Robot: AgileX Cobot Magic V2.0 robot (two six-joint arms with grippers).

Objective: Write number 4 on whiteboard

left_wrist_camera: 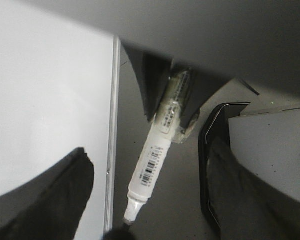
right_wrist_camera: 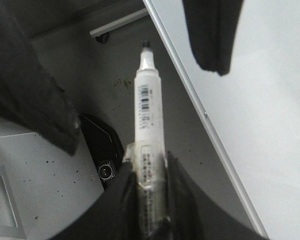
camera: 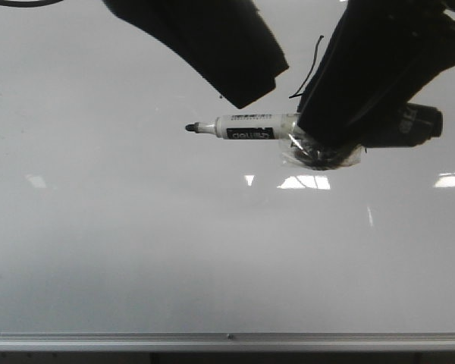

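One marker [camera: 246, 126] shows, white, cap off, its rear end sticking out past the right gripper [camera: 326, 144], whose fingers [right_wrist_camera: 177, 200] are clamped on the barrel. It lies level in front of the whiteboard [camera: 136, 250], tip pointing left. One left gripper [camera: 243, 95] hangs at the top, cut off by the frame; it is part open. One thin black stroke [camera: 309, 68] of the number 4 shows between the arms; the rest is hidden.

Right tool [right_wrist_camera: 150, 187] is clamped on a marker [right_wrist_camera: 149, 107]; left tool [camera: 246, 95] hangs alongside.
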